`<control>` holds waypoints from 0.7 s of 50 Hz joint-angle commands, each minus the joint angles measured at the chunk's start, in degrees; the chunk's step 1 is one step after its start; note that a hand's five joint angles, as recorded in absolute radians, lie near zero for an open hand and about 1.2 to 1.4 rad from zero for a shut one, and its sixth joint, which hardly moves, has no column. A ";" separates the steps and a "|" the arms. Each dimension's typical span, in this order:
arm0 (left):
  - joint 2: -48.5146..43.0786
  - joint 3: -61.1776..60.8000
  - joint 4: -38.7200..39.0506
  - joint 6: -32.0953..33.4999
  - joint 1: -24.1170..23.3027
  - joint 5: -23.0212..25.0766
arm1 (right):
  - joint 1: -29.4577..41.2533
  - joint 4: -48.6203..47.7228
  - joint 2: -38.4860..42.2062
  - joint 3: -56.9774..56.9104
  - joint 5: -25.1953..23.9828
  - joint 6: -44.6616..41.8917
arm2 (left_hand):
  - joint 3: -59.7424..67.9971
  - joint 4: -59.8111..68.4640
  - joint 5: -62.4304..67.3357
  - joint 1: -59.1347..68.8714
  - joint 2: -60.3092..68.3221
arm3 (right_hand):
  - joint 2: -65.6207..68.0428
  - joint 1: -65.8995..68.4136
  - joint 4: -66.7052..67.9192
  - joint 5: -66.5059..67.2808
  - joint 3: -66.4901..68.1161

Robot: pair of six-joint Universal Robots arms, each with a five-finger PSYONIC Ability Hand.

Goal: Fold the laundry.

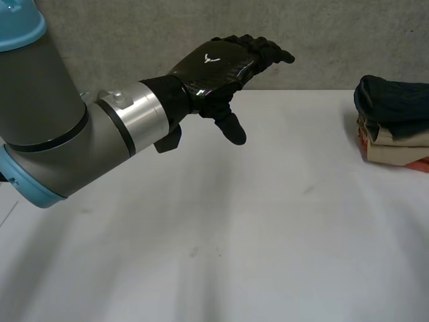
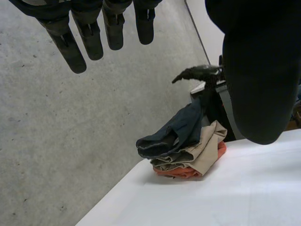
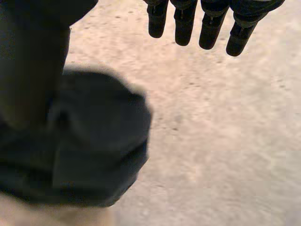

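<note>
A stack of folded laundry sits at the table's far right edge: a dark blue piece on top, a beige one under it, an orange one at the base. My left hand hovers open above the table's far middle, fingers straight, well left of the stack. In the left wrist view its fingers are at the top left, away from the stack, and my right hand hangs just beyond it. My right hand is open, fingers straight, with the dark blue piece under its palm and apart from it.
The white table spreads wide in front of and below my left arm. A grey concrete wall runs behind the table's far edge.
</note>
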 commanded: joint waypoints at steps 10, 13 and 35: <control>3.16 0.28 0.07 -0.21 -2.17 0.00 | 2.42 22.07 -23.10 1.12 19.94 -19.00 | 0.90 1.03 0.06 1.80 0.79 | -2.26 -3.08 -2.42 -2.73 -2.32; 4.56 0.45 0.60 -0.21 -1.90 -0.09 | 10.06 17.59 -27.04 4.01 20.13 -18.56 | 0.73 0.86 -0.11 1.63 0.63 | -2.26 -3.08 -2.42 -2.73 -2.32; -15.27 10.11 4.91 17.62 29.20 -15.47 | 38.55 3.78 -35.68 45.50 5.71 -28.31 | 1.40 1.53 0.56 2.30 1.30 | -2.26 -3.08 -2.42 -2.73 -2.32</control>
